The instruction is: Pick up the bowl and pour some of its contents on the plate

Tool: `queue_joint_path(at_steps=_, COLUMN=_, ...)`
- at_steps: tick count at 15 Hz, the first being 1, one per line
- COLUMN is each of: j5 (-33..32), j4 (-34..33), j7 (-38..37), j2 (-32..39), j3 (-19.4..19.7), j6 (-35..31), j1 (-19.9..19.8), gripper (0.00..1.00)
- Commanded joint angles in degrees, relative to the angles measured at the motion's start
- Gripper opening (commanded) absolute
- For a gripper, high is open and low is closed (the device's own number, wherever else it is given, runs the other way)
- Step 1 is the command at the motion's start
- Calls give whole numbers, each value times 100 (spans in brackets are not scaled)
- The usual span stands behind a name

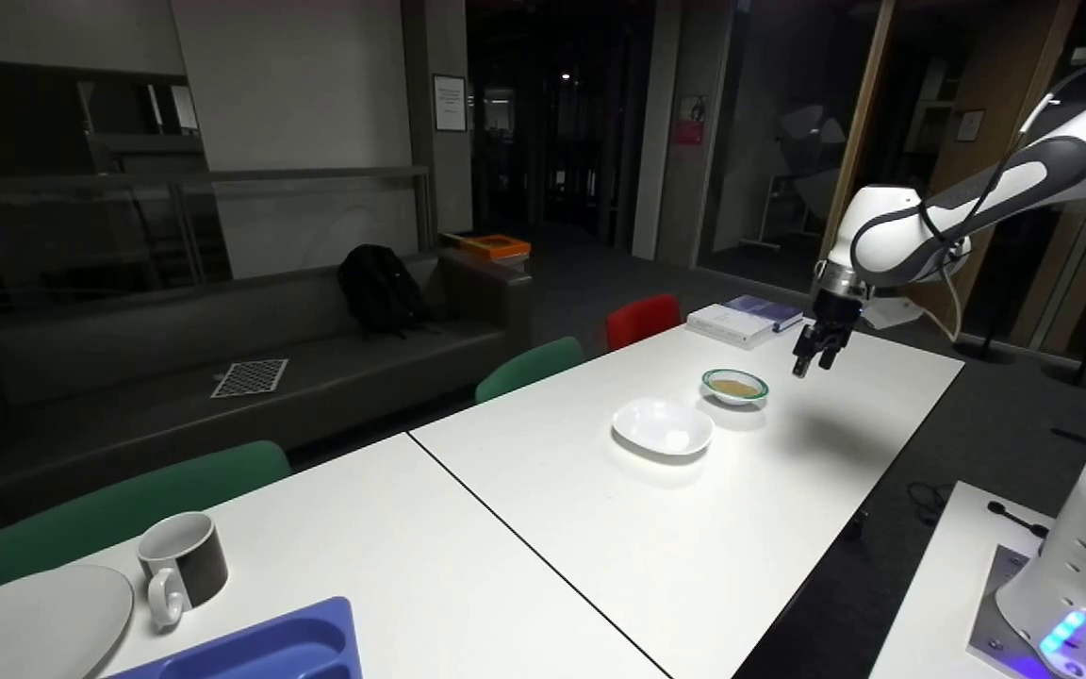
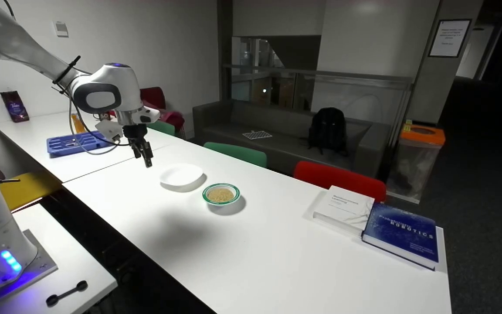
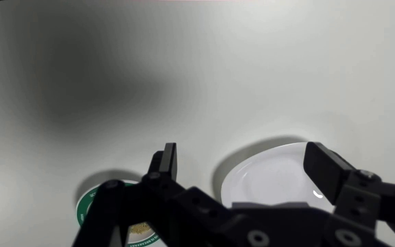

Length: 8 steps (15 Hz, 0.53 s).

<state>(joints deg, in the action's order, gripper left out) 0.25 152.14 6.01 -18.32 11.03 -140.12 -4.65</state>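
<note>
A grey sofa (image 1: 293, 316) stood before a railing (image 2: 312, 72) and a dimly lit wall (image 1: 307, 85) while green chairs (image 2: 235, 153) and a red chair (image 2: 340, 176) lined one side of a white table (image 1: 552, 490), with glass panels (image 1: 779, 141) rising beyond a dark floor (image 1: 590, 269).

The white surface (image 1: 618, 538) is crossed by a dark seam (image 1: 540, 556). On one side, a green-rimmed bowl (image 2: 206, 195) is set upright near a white plate (image 1: 663, 427), with a gap left between them. Toward that end, a white "Reinforcement Learning" book (image 2: 344, 207) and a blue "Probabilistic Robotics" book (image 2: 401, 233) are laid side by side. Across the seam, a blue compartmented tray (image 1: 279, 651), a mug (image 1: 187, 566), a large round plate (image 1: 34, 622) and a dark packet (image 2: 15, 106) are placed.
</note>
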Motion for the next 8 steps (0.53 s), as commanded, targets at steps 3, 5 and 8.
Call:
queue_joint_path(at_steps=3, j5=42, j4=-6, j7=34, j2=2, j3=-84, j6=13, j1=-79, gripper=100)
queue_joint_path(at_steps=5, j5=132, j4=-80, j7=98, j2=64, j3=-55, j6=-81, j1=-40, gripper=100)
queue_joint_path(at_steps=8, j5=645, j4=-448, j7=290, j2=468, j3=330, j6=-37, j1=-119, gripper=100)
